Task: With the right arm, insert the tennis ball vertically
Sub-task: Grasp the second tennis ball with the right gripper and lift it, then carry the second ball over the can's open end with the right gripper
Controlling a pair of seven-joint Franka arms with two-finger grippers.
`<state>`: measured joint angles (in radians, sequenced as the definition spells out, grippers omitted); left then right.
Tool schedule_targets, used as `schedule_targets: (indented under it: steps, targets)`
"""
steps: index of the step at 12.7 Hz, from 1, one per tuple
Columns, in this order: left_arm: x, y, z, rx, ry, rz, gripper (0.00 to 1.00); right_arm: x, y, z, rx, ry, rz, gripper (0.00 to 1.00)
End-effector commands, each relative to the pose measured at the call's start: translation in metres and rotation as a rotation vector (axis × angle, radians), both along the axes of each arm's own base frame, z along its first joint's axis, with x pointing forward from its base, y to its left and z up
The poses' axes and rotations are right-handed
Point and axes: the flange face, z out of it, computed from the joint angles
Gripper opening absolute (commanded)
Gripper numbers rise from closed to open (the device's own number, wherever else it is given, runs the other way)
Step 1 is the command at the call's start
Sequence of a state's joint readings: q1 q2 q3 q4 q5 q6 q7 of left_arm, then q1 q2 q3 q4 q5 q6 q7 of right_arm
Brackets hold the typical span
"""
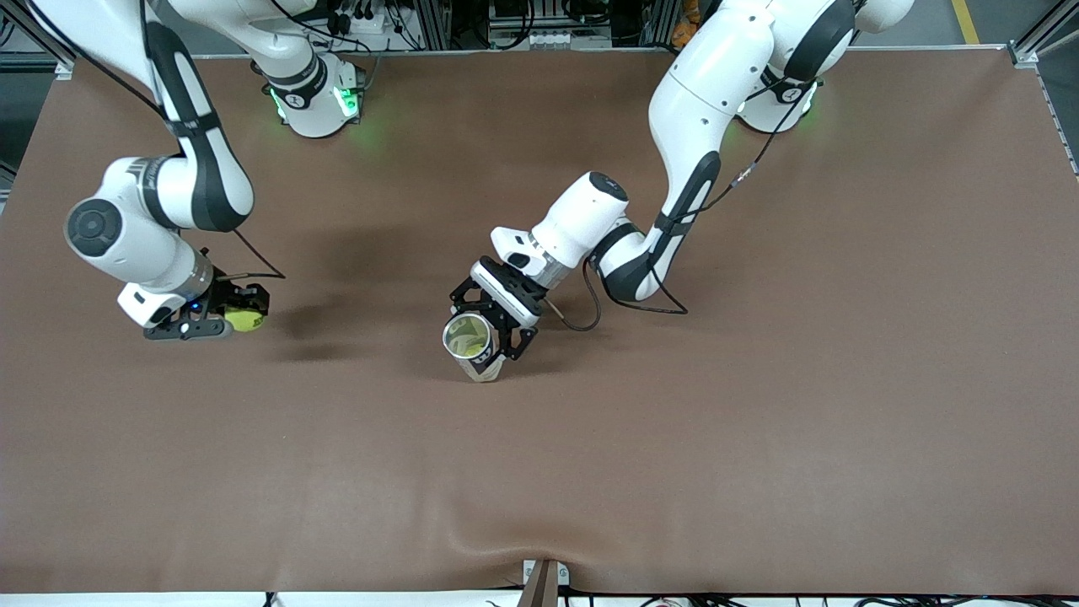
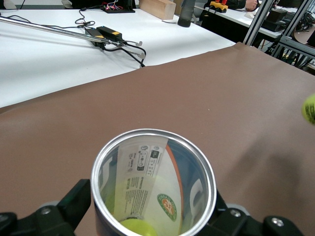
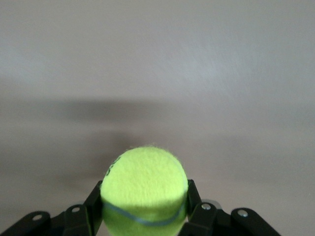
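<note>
My right gripper is shut on a yellow-green tennis ball well above the brown table, toward the right arm's end. In the right wrist view the ball fills the space between the black fingers. My left gripper holds a clear tennis ball can near the table's middle, its metal-rimmed mouth open and turned up toward the front camera. In the left wrist view the can has a printed label and one ball at its bottom.
The brown mat covers the table. A white surface with cables lies past the mat's edge in the left wrist view. The held ball also shows in the left wrist view at the frame's edge.
</note>
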<state>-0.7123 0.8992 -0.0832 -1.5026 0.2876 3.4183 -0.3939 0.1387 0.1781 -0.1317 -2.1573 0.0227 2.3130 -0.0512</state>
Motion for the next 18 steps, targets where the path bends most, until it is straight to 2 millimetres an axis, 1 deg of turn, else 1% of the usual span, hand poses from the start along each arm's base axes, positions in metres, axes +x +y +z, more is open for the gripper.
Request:
schedule_targets:
  steps: [1,2,3,4,6,8,9,10,12,13,15,16,18]
  targets:
    - [0.001,-0.003,0.001,-0.009,-0.022,-0.002,1.00,0.024,0.061,0.050,0.019,-0.010,-0.091,0.00]
    - [0.001,-0.003,0.001,-0.008,-0.022,-0.002,1.00,0.030,0.085,0.068,0.034,-0.020,-0.138,0.00]
    - [0.001,-0.003,0.001,-0.009,-0.022,-0.002,1.00,0.034,0.114,0.087,0.072,-0.037,-0.192,0.00]
    - [0.001,-0.003,0.002,-0.009,-0.023,-0.002,1.00,0.037,0.137,0.099,0.106,-0.047,-0.249,0.00]
    - [-0.002,-0.006,0.003,-0.011,-0.025,-0.008,1.00,0.043,0.173,0.118,0.184,-0.050,-0.376,0.00]
    - [-0.002,-0.006,0.003,-0.012,-0.024,-0.007,1.00,0.048,0.209,0.142,0.268,-0.045,-0.512,0.00]
    - [-0.002,-0.006,0.003,-0.012,-0.022,-0.006,1.00,0.050,0.228,0.150,0.297,-0.039,-0.572,0.00]
    - [-0.002,-0.006,0.003,-0.013,-0.023,-0.006,1.00,0.051,0.243,0.157,0.316,-0.037,-0.623,0.00]
    - [-0.002,-0.006,0.003,-0.014,-0.022,-0.005,1.00,0.055,0.265,0.160,0.346,-0.031,-0.694,0.00]
    - [-0.002,-0.006,0.003,-0.014,-0.022,-0.005,1.00,0.057,0.276,0.155,0.361,-0.033,-0.715,0.00]
    - [-0.002,-0.006,0.003,-0.014,-0.022,-0.005,1.00,0.057,0.306,0.137,0.409,-0.039,-0.759,0.00]
    - [-0.002,-0.006,0.003,-0.012,-0.021,-0.005,0.98,0.057,0.315,0.129,0.424,-0.044,-0.776,0.00]
    - [-0.002,-0.006,0.002,-0.013,-0.021,-0.005,0.94,0.058,0.319,0.118,0.421,-0.034,-0.783,0.00]
